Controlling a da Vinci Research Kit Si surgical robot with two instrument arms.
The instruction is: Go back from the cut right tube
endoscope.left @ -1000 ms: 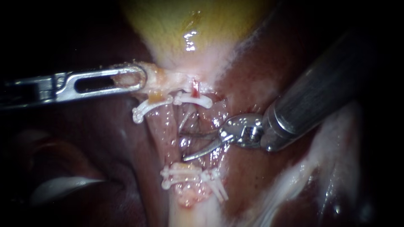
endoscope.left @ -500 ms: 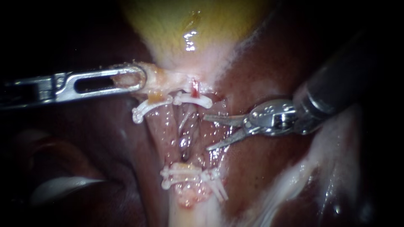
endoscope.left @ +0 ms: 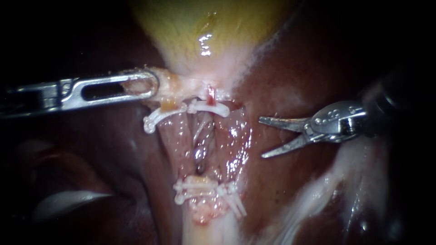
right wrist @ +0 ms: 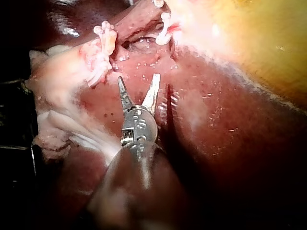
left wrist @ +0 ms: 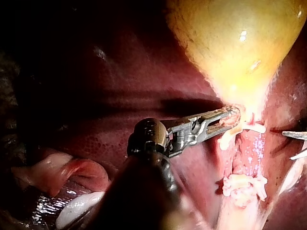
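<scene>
Two instruments: your left instrument [endoscope.left: 146, 85], claw clenched on the gallbladder [endoscope.left: 204, 27] neck; your right instrument [endoscope.left: 261, 138], claw released, right of the clipped tubes [endoscope.left: 181, 136].

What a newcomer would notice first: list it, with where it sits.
The yellow gallbladder glistens at the endoscope view's top. Below it, white clips cross the tubes in an upper row and a lower row. The right instrument, end effector open, hangs right of them over the liver; the left instrument grips pale tissue beneath the gallbladder.
</scene>
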